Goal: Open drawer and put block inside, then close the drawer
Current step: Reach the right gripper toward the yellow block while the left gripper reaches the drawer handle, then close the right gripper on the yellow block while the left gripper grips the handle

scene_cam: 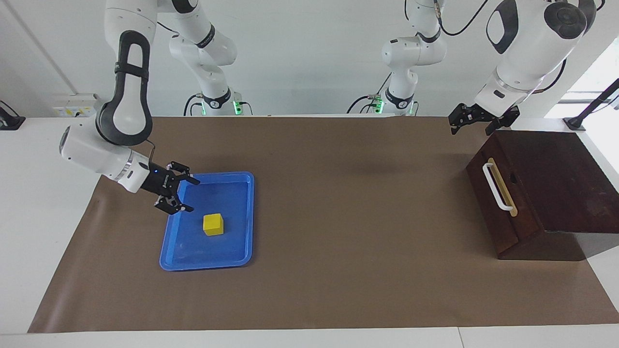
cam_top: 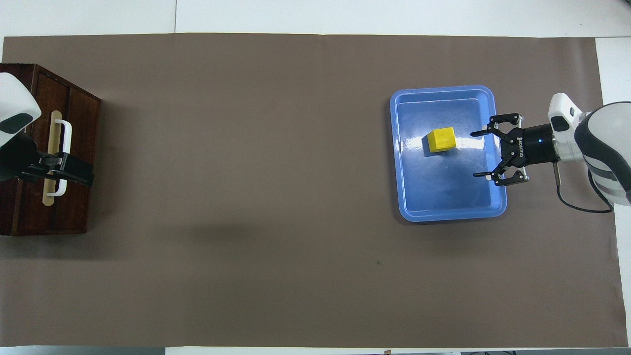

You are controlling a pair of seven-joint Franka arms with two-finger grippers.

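You are looking at the drawer (scene_cam: 503, 193) sitting shut at the left arm's end of the table, the left gripper (scene_cam: 476, 124) hanging above its box, fingers wide open. Your right gripper (scene_cam: 191, 195), spread wide and empty, is hovering over the blue tray (scene_cam: 244, 251), where the block (scene_cam: 213, 224) is lying.

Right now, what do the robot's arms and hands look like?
Both arms are smooth, rounded and white with black bands at the joints. The right arm has a big black oval loop on its side and a thin black cable. The right hand is black with two thin claw-like fingers and a tiny blue light. The left hand is black too.
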